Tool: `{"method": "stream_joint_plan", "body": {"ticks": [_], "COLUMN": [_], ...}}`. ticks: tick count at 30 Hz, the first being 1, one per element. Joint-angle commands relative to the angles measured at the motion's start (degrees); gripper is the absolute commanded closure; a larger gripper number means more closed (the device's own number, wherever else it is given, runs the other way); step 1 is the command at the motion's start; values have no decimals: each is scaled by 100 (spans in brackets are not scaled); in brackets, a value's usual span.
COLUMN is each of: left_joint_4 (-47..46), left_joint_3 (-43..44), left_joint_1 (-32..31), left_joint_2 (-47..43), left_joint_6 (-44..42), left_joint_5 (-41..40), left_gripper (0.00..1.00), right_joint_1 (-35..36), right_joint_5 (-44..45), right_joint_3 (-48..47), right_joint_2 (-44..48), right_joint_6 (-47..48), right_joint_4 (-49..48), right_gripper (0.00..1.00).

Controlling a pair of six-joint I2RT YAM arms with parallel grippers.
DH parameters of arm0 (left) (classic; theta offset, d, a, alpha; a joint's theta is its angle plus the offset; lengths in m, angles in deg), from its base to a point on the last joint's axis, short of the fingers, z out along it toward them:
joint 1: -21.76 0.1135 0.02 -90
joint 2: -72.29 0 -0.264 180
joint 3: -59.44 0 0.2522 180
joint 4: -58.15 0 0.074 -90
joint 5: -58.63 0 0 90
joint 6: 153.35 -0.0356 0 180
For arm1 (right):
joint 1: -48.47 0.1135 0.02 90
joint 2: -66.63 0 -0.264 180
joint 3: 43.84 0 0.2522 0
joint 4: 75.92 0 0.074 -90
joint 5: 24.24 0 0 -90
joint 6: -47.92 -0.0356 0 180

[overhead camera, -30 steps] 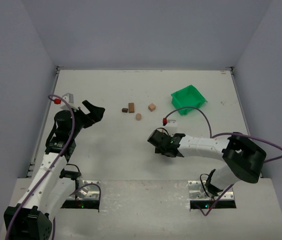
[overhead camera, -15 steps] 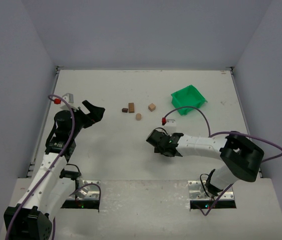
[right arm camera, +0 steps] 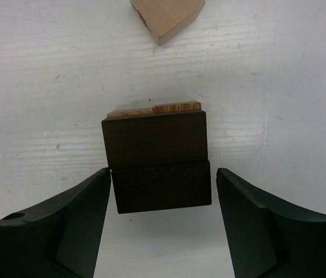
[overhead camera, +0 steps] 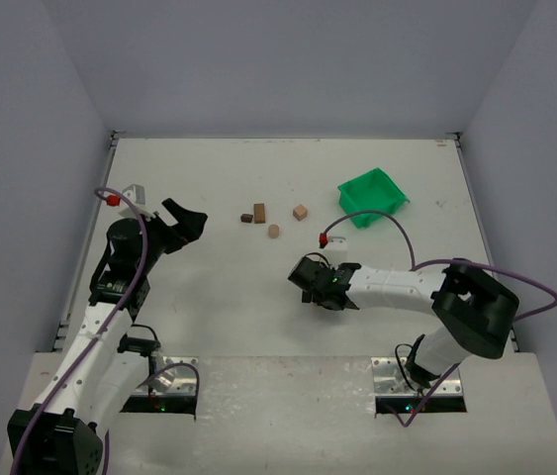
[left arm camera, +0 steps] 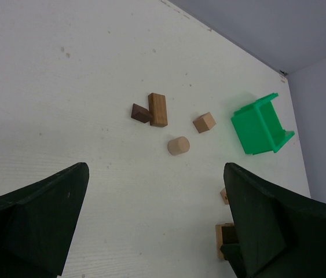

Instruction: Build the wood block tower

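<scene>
Where the right tool [right arm camera: 163, 179] stands open, the wood block tower [right arm camera: 154, 142] sits between its fingers [right arm camera: 64, 231], near the middle of the desk [right arm camera: 47, 87]: two dark brown pieces, long sides running finger to finger, tan wood edging the far side. A tan block [right arm camera: 165, 17] lies just beyond. Far left, the left tool [left arm camera: 155, 168] gapes wide.

The top edge of the right wrist view is cutting off a tan block [right arm camera: 167, 17]. Two dark brown blocks [right arm camera: 157, 162] are hiding all but a strip of the tan pieces [right arm camera: 154, 109] behind them.
</scene>
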Motion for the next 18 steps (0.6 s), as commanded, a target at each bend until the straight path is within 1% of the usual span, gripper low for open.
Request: {"method": "stream_joint_plan", "body": {"ticks": [1,5,9,12,15,18], "left_joint_4": [-214,-205,-214,-223,-214,-208], "left_joint_3": [-18,-18,-19,-18,-18,-27], "left_joint_1": [-6,-6,-6,-6,-6,-6], "left_joint_2": [-105,-105,-105,-88,-100,-123], "left_joint_6": [-65,-65,-65,-65,-65,-65], "left_joint_5": [82,82,82,89,88,80], "left_gripper": [0,0,0,0,0,0], "right_joint_1": [27,27,70,117,138,141], "right_joint_5": [157,132,65,38,59,-2], "right_joint_3": [-232,-245,-202,-146,-127,-62], "right_joint_2": [-19,-20,124,235,318,428], "right_joint_6": [-109,-92,173,542,601,719], "right_joint_4": [52,52,-109,-295,-275,-337], "right_gripper": [26,24,19,12,7,7]}}
